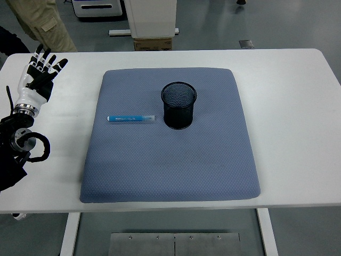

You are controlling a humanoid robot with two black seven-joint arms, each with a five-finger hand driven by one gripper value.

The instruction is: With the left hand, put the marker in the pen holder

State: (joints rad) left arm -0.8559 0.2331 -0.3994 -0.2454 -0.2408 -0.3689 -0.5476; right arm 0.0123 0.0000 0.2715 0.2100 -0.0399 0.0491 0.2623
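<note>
A blue marker (pixel 131 119) lies flat on the grey-blue mat (pixel 170 160), pointing left to right, just left of the pen holder. The pen holder (pixel 179 104) is a black mesh cup standing upright near the mat's middle back. My left hand (pixel 42 68) is raised at the table's far left, well away from the marker, with its fingers spread and holding nothing. The right arm does not show.
The mat covers the middle of the white table (pixel 298 106). A person in tan trousers (pixel 42 24) stands beyond the table's back left corner. A white cabinet base and a cardboard box (pixel 153 42) sit behind the table's far edge.
</note>
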